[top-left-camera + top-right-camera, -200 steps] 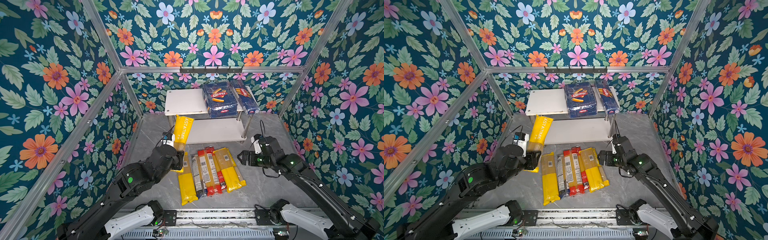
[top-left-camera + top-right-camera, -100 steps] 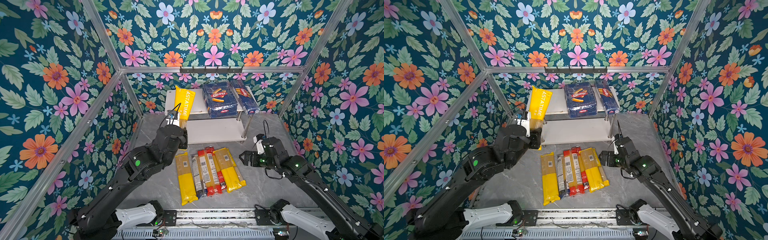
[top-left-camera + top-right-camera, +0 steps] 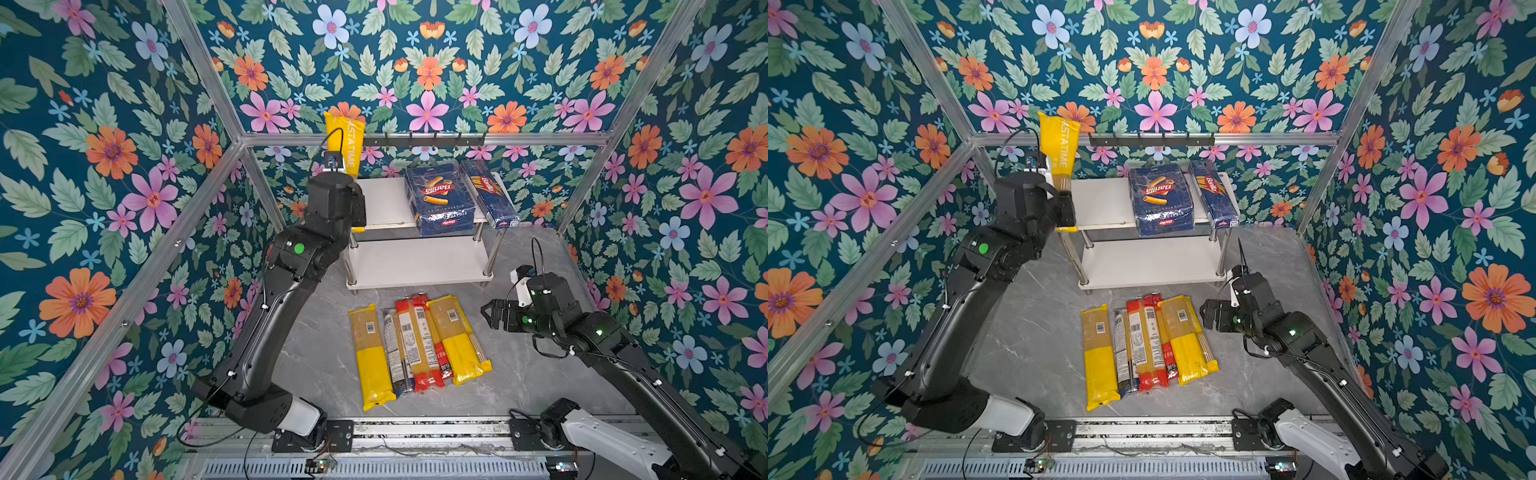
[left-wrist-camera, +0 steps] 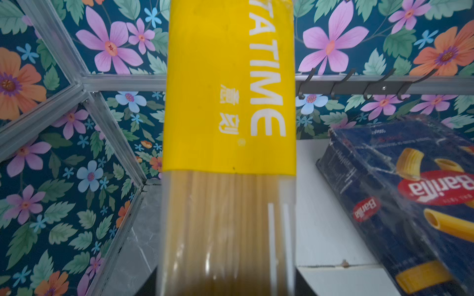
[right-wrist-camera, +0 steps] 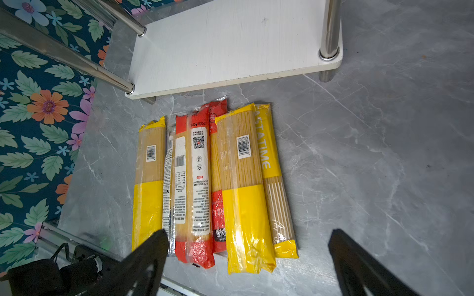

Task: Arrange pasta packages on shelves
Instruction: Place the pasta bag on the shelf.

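The yellow pack (image 3: pixel 344 141) is long and thin, with white letters down its bright yellow top half and a clear lower half full of pale straight noodles (image 4: pixel 225 225). It stands almost upright, high in the air, and its plastic looks smooth and shiny. The left pincer (image 3: pixel 351 208) is clamped on its lower part, and a small yellow end pokes out just below the pincer.

Right beside this pincer is the rack (image 3: pixel 382 203), with two flat white boards and shiny round metal posts. On its top board, a little way from the pincer, lies the wide dark-blue bag (image 3: pixel 440 199) with tube noodles drawn on it. Its plastic is crinkly. Touching its far side is the long blue pack (image 3: pixel 489 193).

The right pincer (image 3: pixel 490 313) hangs low with its two black fingers (image 5: pixel 143 264) wide apart and nothing between them. Just beside it, on the grey stone-look floor (image 3: pixel 316 365), lies a row of packs (image 3: pixel 417 345), pressed side by side: yellow ones, red ones and a clear one with small print. They are flat, long and glossy, with barcode stickers on top.

A black hook rail (image 3: pixel 432 139) runs along the flowery wall (image 3: pixel 415 62) behind the rack.
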`<state>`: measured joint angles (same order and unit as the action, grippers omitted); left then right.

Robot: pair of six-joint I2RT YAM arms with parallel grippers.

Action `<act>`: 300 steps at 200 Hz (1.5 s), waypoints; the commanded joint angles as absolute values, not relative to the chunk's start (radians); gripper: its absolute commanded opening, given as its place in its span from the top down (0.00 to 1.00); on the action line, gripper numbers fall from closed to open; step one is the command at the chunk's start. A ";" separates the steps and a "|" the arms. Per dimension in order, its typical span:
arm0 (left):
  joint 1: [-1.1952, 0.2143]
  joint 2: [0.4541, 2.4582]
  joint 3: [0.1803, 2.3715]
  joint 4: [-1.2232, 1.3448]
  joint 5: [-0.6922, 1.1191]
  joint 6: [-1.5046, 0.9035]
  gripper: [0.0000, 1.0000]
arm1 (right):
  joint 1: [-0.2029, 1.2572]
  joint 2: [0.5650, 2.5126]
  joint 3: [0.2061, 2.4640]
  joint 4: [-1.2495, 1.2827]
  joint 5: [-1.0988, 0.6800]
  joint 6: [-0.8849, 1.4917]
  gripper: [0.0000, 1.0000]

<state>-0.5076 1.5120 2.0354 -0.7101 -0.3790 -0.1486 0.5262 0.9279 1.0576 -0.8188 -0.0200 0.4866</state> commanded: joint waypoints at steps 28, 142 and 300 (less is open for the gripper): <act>-0.416 1.607 2.118 -0.590 -0.210 -0.143 0.83 | 0.526 0.942 1.065 -0.824 0.009 0.479 0.01; -0.339 1.632 2.024 -0.578 -0.137 -0.218 0.80 | 0.525 0.987 1.051 -0.806 0.025 0.476 0.01; -0.325 1.528 1.910 -0.584 -0.116 -0.290 0.12 | 0.526 0.957 1.031 -0.813 0.035 0.480 0.01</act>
<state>-0.3264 1.5776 1.9694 -0.6209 -0.1314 -0.2539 0.5243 0.9646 1.0325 -0.8177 0.0216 0.4782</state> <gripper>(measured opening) 0.870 0.993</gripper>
